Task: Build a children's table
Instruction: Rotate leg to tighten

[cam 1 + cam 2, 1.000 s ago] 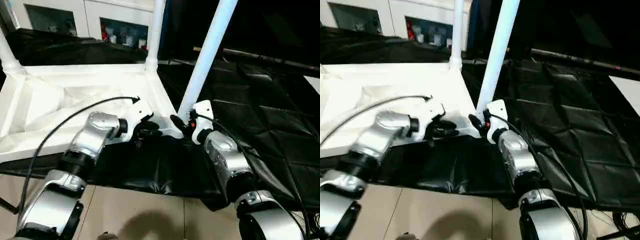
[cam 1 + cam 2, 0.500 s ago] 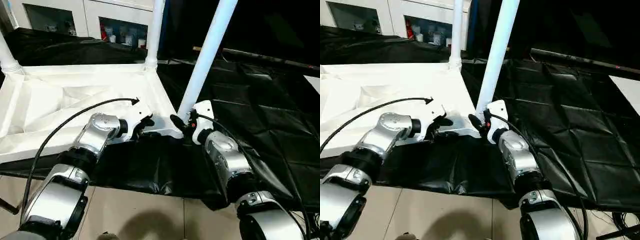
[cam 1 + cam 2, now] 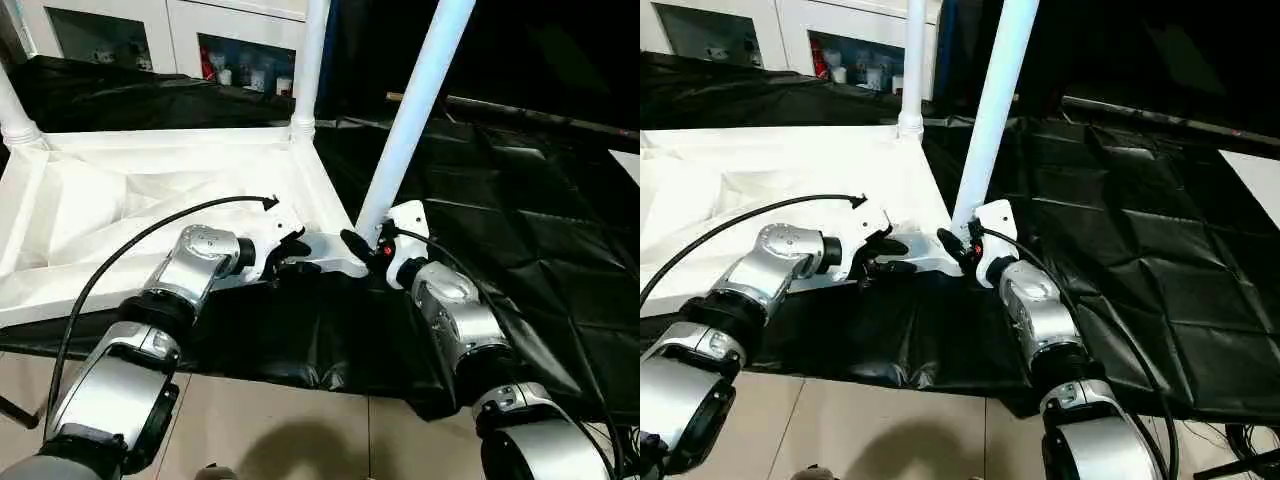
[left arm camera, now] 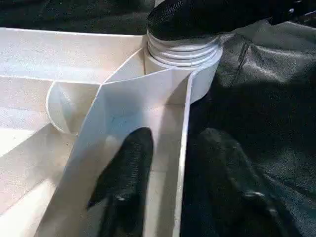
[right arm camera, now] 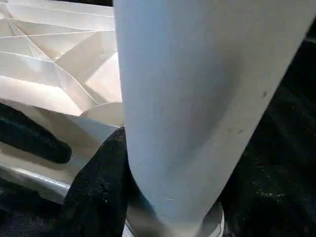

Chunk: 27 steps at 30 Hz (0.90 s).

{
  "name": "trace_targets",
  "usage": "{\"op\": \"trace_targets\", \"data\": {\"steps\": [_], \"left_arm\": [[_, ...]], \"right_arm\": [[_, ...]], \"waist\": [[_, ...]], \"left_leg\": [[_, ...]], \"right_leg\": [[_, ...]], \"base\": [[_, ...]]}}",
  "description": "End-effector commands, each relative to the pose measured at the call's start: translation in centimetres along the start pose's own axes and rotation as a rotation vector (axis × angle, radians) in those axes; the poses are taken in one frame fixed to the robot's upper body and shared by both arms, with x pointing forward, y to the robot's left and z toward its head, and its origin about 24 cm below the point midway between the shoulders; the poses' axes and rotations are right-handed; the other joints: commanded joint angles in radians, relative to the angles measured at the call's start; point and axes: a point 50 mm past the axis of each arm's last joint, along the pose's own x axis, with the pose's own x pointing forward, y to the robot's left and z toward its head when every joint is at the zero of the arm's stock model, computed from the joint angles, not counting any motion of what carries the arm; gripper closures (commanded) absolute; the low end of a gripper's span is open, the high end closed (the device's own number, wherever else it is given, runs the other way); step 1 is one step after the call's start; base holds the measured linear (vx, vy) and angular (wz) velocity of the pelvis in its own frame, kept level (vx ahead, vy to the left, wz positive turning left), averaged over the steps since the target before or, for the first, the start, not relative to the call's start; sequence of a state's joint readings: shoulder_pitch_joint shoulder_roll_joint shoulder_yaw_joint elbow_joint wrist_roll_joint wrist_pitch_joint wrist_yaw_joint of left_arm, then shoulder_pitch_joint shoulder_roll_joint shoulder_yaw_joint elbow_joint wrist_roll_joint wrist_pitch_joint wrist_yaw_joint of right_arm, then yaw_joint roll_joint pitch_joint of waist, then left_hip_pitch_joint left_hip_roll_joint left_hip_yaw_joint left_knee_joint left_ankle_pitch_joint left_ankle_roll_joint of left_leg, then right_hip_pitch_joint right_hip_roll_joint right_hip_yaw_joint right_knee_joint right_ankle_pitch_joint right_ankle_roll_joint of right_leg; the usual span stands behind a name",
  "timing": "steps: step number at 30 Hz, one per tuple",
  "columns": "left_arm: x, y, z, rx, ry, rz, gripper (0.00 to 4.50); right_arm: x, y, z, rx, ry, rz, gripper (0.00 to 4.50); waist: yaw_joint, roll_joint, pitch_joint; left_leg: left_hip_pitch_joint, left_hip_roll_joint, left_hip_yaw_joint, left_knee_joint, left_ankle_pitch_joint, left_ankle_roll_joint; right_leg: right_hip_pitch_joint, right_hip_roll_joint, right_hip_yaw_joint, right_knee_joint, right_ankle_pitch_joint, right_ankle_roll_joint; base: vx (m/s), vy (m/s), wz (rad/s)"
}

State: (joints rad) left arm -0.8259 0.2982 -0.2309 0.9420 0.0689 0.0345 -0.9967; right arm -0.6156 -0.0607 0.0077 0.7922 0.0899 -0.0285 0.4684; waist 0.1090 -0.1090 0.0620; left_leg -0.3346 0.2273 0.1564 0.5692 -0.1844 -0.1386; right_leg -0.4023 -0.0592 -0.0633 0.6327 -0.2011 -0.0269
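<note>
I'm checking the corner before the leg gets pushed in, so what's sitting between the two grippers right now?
In the left eye view, only the tabletop's near corner lies between the left gripper and the right gripper, which grips the leg.

One white tabletop [image 3: 150, 200], upside down, ribs showing. Three tube legs in view: one [image 3: 410, 120] gripped at its base between the right gripper [image 3: 362, 248] fingers, one [image 3: 310, 65] beyond the fingertips at the far corner, one [image 3: 12, 112] farther off. Two grippers: left gripper [image 3: 290, 255] straddling the tabletop rim. One black cloth [image 3: 520, 230].
</note>
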Motion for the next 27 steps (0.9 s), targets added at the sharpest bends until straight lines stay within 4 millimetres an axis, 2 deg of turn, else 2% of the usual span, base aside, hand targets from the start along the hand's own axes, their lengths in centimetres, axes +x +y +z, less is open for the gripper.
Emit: {"op": "trace_targets", "data": {"steps": [1,2,5,6,16,18,24,27], "left_arm": [[0.0,0.0,0.0,-0.010,0.004,-0.015,3.00],[0.0,0.0,-0.1,-0.008,0.017,-0.026,3.20],[-0.1,0.0,-0.3,-0.006,0.032,-0.032,3.25],[-0.2,0.1,-0.3,-0.009,0.035,-0.029,3.50],[-0.7,-0.1,-0.8,-0.025,0.067,-0.091,4.11],[-0.8,-0.1,-0.7,-0.029,0.062,-0.099,4.40],[-0.7,-0.8,-1.2,-0.048,0.068,-0.155,4.50],[-0.4,-1.1,-1.4,-0.049,0.076,-0.157,4.50]], "right_arm": [[-1.0,-0.5,-2.0,0.001,0.088,-0.005,2.46],[-1.0,-0.5,-2.0,0.001,0.089,-0.003,2.46],[-1.0,-0.5,-2.1,0.001,0.091,-0.002,2.46],[-1.0,-0.5,-2.1,0.001,0.091,-0.002,2.46],[-1.0,-0.6,-2.0,0.000,0.096,0.012,2.48],[-1.1,-0.7,-2.0,-0.001,0.096,0.022,2.48],[-1.4,-0.6,-2.2,0.004,0.101,0.070,2.48],[-1.4,-0.6,-2.3,0.005,0.103,0.072,2.48]], "waist": [[-0.005,0.033,-0.070],[-0.005,0.033,-0.070],[-0.005,0.033,-0.071],[-0.006,0.032,-0.071],[-0.009,0.032,-0.071],[-0.009,0.031,-0.071],[-0.013,0.029,-0.071],[-0.014,0.027,-0.070]], "left_leg": [[-0.001,0.003,0.015,-0.059,-0.120,0.002],[-0.001,0.002,0.015,-0.059,-0.119,0.002],[-0.001,0.002,0.015,-0.059,-0.116,0.004],[-0.002,0.002,0.015,-0.059,-0.112,0.005],[-0.002,0.003,0.015,-0.059,-0.114,0.007],[-0.003,0.002,0.015,-0.059,-0.112,0.010],[-0.004,0.002,0.016,-0.057,-0.091,0.025],[-0.003,0.004,0.015,-0.058,-0.099,0.027]], "right_leg": [[0.063,-0.069,0.052,-0.062,0.000,-0.217],[0.064,-0.069,0.052,-0.062,0.003,-0.218],[0.064,-0.070,0.052,-0.061,0.009,-0.220],[0.065,-0.069,0.052,-0.060,0.014,-0.221],[0.065,-0.070,0.052,-0.060,0.014,-0.226],[0.066,-0.071,0.052,-0.060,0.013,-0.228],[0.068,-0.071,0.051,-0.058,0.049,-0.241],[0.068,-0.072,0.051,-0.059,0.031,-0.241]], "base": [[0.000,0.000,0.00],[0.000,0.000,0.00],[0.000,0.000,0.00],[0.000,0.000,0.00],[0.000,0.000,0.00],[0.000,0.000,0.00],[0.000,0.000,0.00],[0.000,0.000,0.00]]}}
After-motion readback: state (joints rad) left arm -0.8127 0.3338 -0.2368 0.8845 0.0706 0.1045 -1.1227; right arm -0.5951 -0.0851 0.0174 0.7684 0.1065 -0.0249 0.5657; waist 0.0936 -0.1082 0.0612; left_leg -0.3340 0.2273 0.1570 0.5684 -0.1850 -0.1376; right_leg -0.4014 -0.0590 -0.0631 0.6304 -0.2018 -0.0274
